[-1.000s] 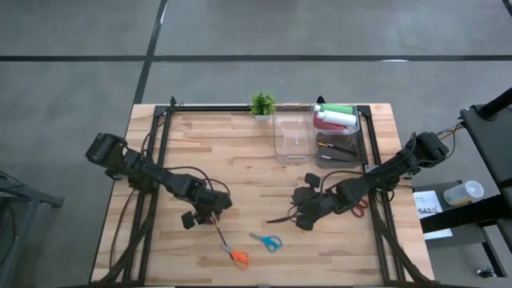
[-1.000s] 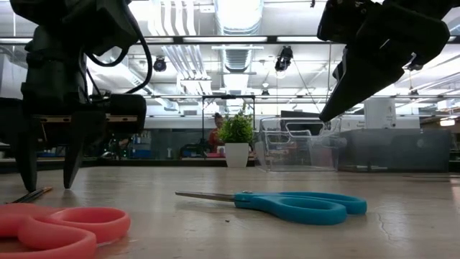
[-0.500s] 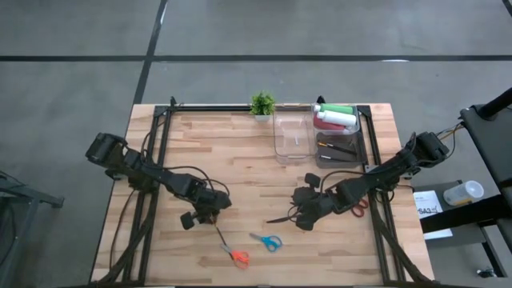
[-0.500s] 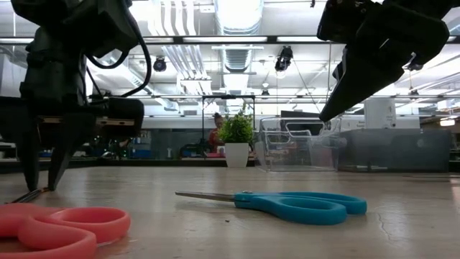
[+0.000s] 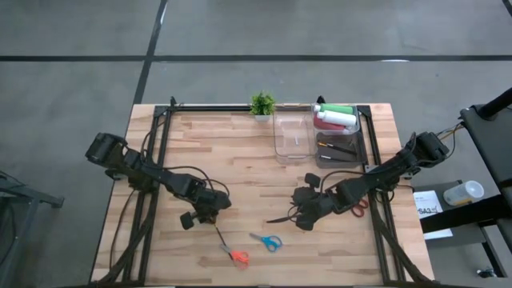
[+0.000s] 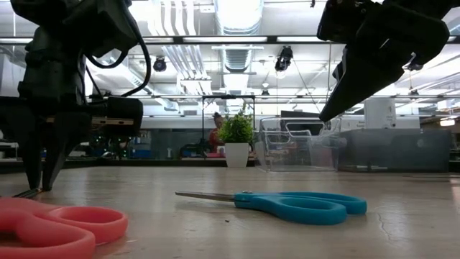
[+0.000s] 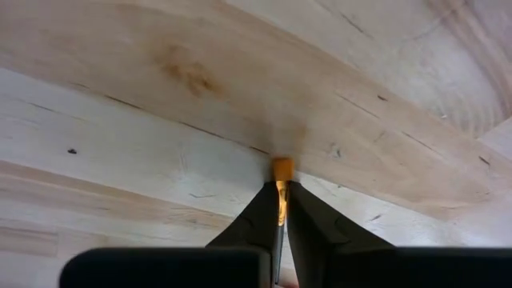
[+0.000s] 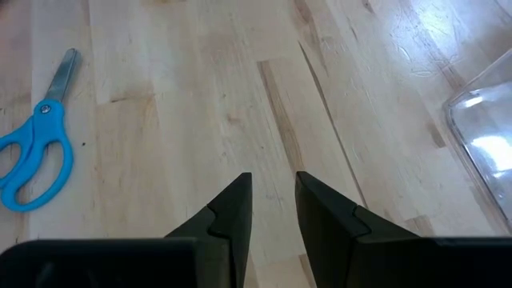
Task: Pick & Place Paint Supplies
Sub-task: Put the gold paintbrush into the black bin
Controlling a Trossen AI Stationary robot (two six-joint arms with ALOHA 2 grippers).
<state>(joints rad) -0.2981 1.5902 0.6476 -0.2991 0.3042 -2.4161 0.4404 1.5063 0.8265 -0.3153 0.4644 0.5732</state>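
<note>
My left gripper (image 5: 212, 216) (image 6: 37, 185) stands on the table's near left part, shut on a thin dark brush (image 5: 223, 240) with an orange tip. The brush runs from the fingers toward the orange scissors (image 5: 238, 256). My right gripper (image 5: 295, 201) (image 6: 327, 111) hangs open above the table's middle, tilted, with bare wood between its fingers (image 8: 232, 212). At the far edge, a grey bin (image 5: 359, 138) holds green, red and white bottles (image 5: 336, 116) and dark brushes (image 5: 337, 148). My left gripper pinches the brush between its two fingers (image 7: 260, 216), just behind the orange tip (image 7: 282, 170), which sticks out past the fingertips. The fingers come from above, pointing down. The rest of the brush (image 5: 226, 243) lies on the table toward the orange scissors.
Blue scissors (image 5: 268, 242) (image 8: 36, 156) lie near the table's near edge, right of the orange pair (image 6: 57, 226). Red scissors (image 5: 360, 208) lie by the right arm. A clear bin (image 5: 292, 138) and a small potted plant (image 5: 262, 104) stand at the far edge.
My left gripper has shut: in the low view its fingers stood well apart a second ago, then drew together around the brush on the table. It has kept its place. The right arm has kept still.
</note>
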